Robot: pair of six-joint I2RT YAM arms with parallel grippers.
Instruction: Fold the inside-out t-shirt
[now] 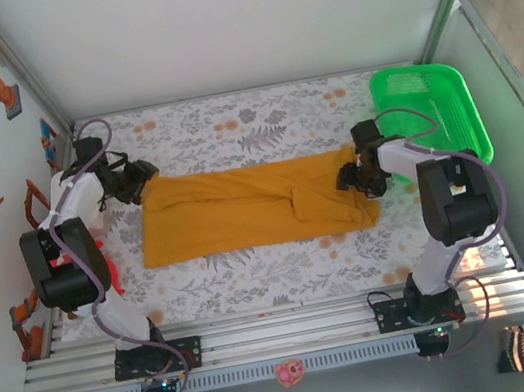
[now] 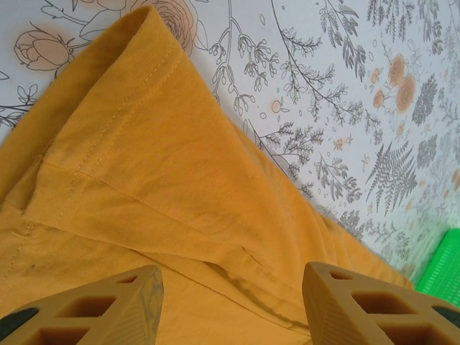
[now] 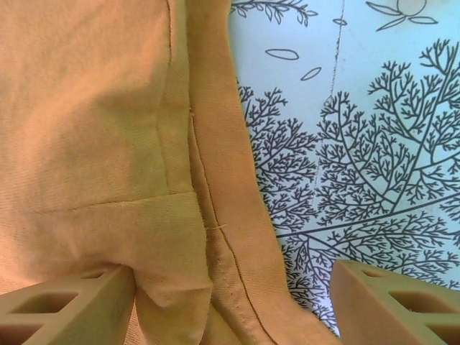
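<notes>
Across the worktop (image 1: 228,121) centre, the inside-out t-shirt (image 1: 235,216) lies as a flat band from 9 to 3 o'clock. We judge it soft, light and limp: pinch the hemmed end corners. Left jaws and right jaws stand apart over its ends, holding nothing.

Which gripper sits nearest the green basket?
The right gripper, at the t-shirt end beside the green basket; the left gripper is at the opposite end.
</notes>
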